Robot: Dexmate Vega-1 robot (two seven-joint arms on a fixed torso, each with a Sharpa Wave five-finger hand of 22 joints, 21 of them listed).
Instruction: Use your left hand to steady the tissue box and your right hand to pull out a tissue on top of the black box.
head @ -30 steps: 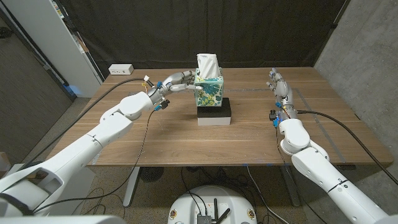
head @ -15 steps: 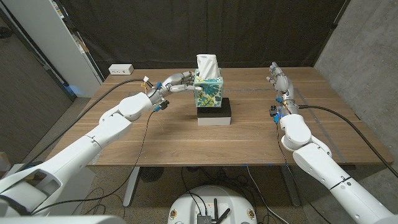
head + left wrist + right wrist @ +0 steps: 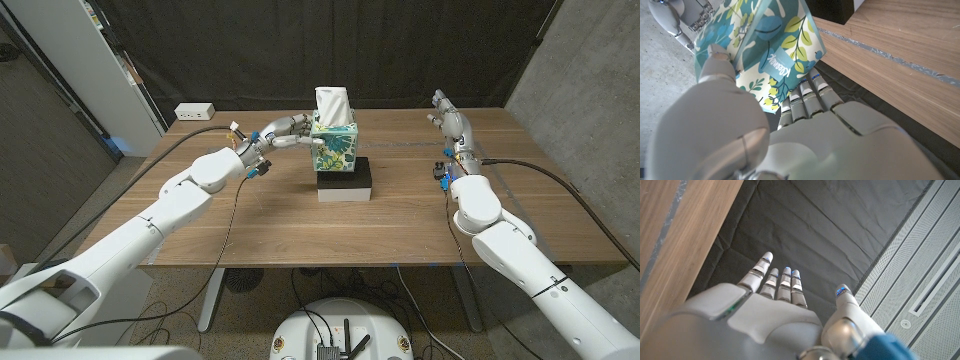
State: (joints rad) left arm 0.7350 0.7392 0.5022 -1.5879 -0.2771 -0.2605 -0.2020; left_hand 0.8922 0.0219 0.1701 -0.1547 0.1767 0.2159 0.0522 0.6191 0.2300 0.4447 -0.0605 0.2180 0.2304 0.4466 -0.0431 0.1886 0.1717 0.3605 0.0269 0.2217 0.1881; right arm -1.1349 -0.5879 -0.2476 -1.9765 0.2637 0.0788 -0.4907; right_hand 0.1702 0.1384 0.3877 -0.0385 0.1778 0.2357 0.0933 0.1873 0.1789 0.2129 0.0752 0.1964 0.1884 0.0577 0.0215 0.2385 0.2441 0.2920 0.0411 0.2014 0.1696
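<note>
Wooden tabletop (image 3: 250,220), wide, both arms in from the near corners. Black box (image 3: 345,182) sits mid-table, slightly toward the far side; white front face, low and squat, probably heavy enough not to slide. Tissue box (image 3: 336,148) is held up in the air above it: teal leaf-print cube, cardboard, light, will tip easily if the tissue drags, so it needs bracing.

Left hand (image 3: 283,131) is against the tissue box's left side, fingers (image 3: 807,97) wrapped on the far face and thumb on the near one in the left wrist view, gripping it. Good brace: side hold, low enough not to block the top slot.

Right hand (image 3: 446,118) is raised near the far right of the table, well apart from the tissue box, fingers (image 3: 782,282) spread straight, nothing held, released.

Tissue (image 3: 333,101) sticks up white from the top slot, upright, folded peak. Thin, soft, tears if yanked sideways; no stiffness. Best take: pinch the exposed peak near its upper part between thumb and finger, pull straight up, slow. Grabbing too low risks catching the cardboard slot edge.

White power strip (image 3: 194,111) at the far left edge, not involved.
</note>
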